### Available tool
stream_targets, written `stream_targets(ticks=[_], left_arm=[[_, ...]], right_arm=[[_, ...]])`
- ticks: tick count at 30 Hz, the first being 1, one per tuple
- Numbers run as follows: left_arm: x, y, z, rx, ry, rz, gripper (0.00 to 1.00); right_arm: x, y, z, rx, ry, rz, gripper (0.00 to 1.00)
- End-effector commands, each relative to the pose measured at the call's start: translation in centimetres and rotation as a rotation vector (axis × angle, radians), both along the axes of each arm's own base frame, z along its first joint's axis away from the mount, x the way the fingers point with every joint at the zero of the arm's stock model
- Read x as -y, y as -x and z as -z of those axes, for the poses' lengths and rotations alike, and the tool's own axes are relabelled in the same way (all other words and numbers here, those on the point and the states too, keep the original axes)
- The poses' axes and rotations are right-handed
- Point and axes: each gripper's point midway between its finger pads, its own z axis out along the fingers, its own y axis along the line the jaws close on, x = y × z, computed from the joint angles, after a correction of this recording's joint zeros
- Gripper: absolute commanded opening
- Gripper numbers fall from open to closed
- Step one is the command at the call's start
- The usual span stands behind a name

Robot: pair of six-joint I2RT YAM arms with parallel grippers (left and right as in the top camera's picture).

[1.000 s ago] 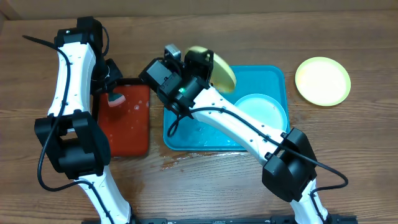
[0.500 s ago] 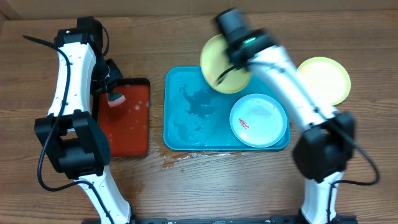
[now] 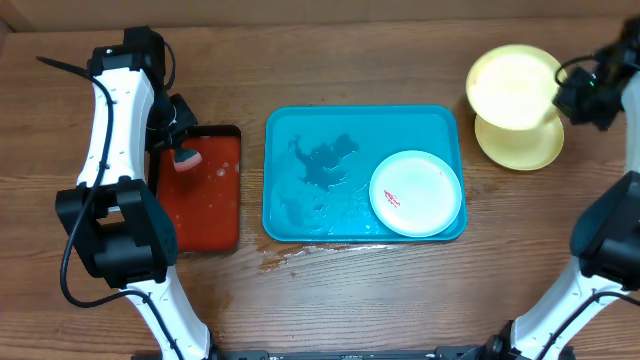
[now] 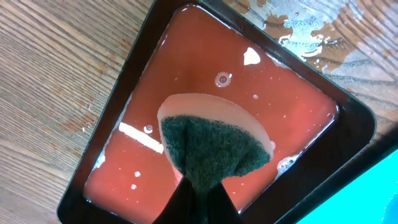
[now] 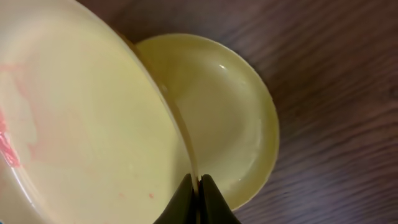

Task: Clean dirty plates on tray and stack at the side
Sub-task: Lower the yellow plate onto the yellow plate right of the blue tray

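Between the fingers of the right tool sits the rim of a yellow plate. The fingers are pressed tight on it, with only the thin edge between them. This plate is tilted, and its face carries faint red smears to the left of the tool in the wrist view. Just beyond it, lower than the tool, a second plate, also yellow, lies flat on the counter. The two plates overlap in the overhead view; whether they touch cannot be told.

Well apart from the right tool, near the middle of the counter, lies the tray, which is wet. A pale plate lies in the end of the tray nearer to that tool, with a small red smear on its white centre.

The left tool is clamped on a sponge, with the dark green scrub side toward the wrist camera and the pale body behind it. Directly under this tool is a red tray with a black rim, holding a thin film of water and some bubbles. Whether the sponge touches the wet surface cannot be told.
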Motion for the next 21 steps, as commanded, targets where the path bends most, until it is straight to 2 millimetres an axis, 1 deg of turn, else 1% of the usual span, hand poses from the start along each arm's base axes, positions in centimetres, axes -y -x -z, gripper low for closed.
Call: stream_targets(ticks=[1, 5, 8, 11, 14, 17, 20, 21], left_arm=[[0.0, -0.1, -0.5, 0.021, 0.009, -0.005, 0.04], [0.0, -0.1, -0.5, 0.021, 0.009, -0.005, 0.04], [0.0, -0.1, -0.5, 0.022, 0.009, -0.005, 0.04], [0.0, -0.1, -0.5, 0.021, 0.009, -0.005, 0.04], [0.1, -0.1, -0.5, 0.022, 0.010, -0.005, 0.04], [0.2, -0.1, -0.5, 0.022, 0.016, -0.005, 0.04], [0.2, -0.1, -0.5, 0.022, 0.016, -0.005, 0.04], [0.2, -0.1, -0.5, 0.022, 0.016, -0.005, 0.04]], right_arm=[[0.5, 1.5, 3.4, -0.053, -0.090, 0.083, 0.04], [1.9, 2.5, 5.1, -0.074, -0.059, 0.116, 0.04], [2.1, 2.6, 6.3, -0.067, -0.056, 0.119, 0.04], [2.1, 2.7, 7.0, -0.070, -0.053, 0.121, 0.04], [2.9, 3.1, 7.4, -0.088, -0.016, 0.174, 0.04], [3.5, 3.2, 7.4, -0.094, 0.018, 0.186, 0.04], [3.7, 3.3, 7.4, -0.099, 0.029, 0.189, 0.04], [3.7, 3.3, 7.4, -0.099, 0.028, 0.189, 0.06]])
